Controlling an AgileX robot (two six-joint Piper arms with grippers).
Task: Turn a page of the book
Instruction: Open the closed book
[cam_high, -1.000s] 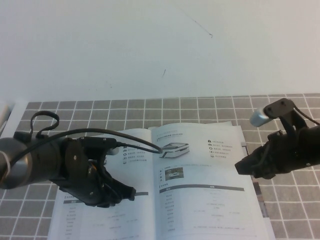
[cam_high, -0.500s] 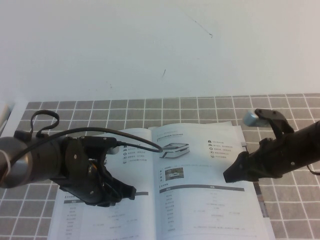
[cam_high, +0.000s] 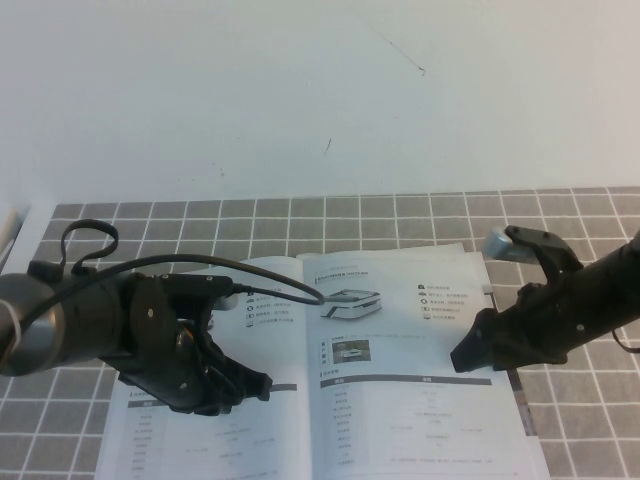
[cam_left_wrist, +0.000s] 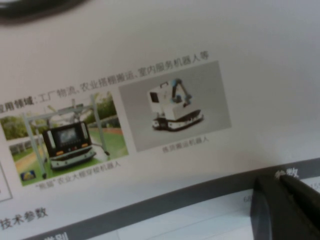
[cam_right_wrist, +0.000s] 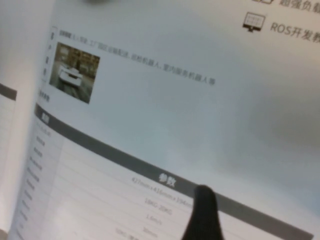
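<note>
Looking down from the high camera, you have one book (cam_high: 320, 370) lying open and flat on the table (cam_high: 400, 215), which wears a grey grid-tiled cover. Take the book's centre fold as your landmark. Two arms are in view, one on each side of that fold.

Your left pincer (cam_high: 250, 385) sits low over the page on the left of the fold, about halfway down the sheet, its dark fingers pointing toward the fold. In the left wrist camera one dark fingertip (cam_left_wrist: 285, 210) rests by a grey table header, next to two small vehicle photos, one on green ground and one on grey. This pincer is clenched.

Your right pincer (cam_high: 468, 355) is over the page (cam_high: 400, 400) on the right of the fold, near that sheet's outer edge and level with its grey header bar. That page lies flat, showing one white flat vehicle photo near the fold at its top, one smaller photo below it, a column of icons toward the outer edge and a spec table under the grey bar. The right wrist camera shows a single dark finger tip (cam_right_wrist: 202, 215) at the grey bar; whether it touches the paper, you cannot tell, but this pincer is released.
</note>
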